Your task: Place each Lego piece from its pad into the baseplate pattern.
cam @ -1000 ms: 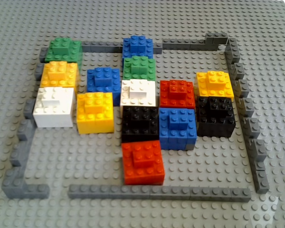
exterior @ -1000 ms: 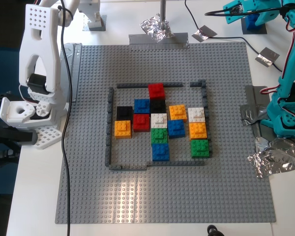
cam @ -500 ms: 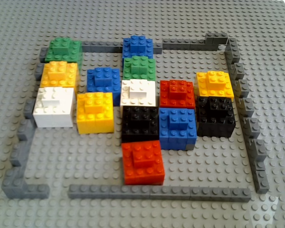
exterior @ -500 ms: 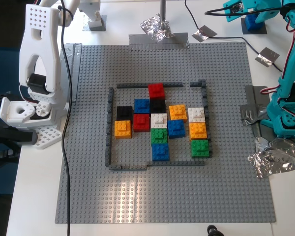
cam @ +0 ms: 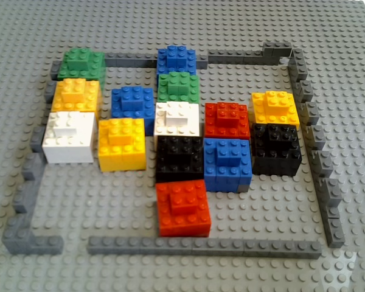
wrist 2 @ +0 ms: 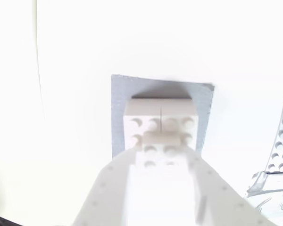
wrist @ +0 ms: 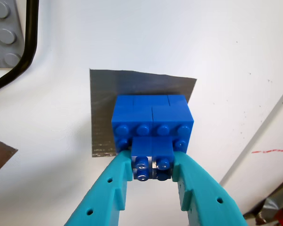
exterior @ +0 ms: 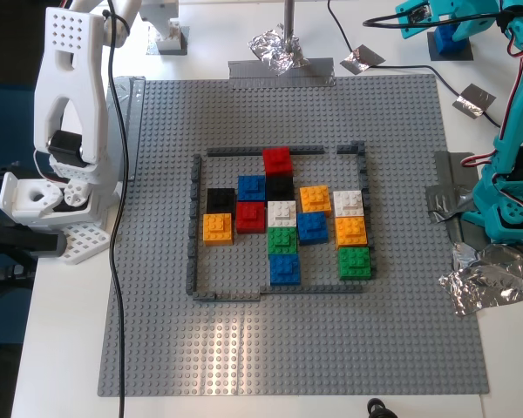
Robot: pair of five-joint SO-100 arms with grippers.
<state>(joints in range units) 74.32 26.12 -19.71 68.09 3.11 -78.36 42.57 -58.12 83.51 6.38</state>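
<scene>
Glossy white tabletop, studded blue brick, matte grey pad

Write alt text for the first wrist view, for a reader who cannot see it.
My first gripper's white tool closes around the small raised top of a white Lego piece, which sits on a silver-grey pad on a white surface. A corner of the grey studded baseplate shows at the frame's edge.
</scene>
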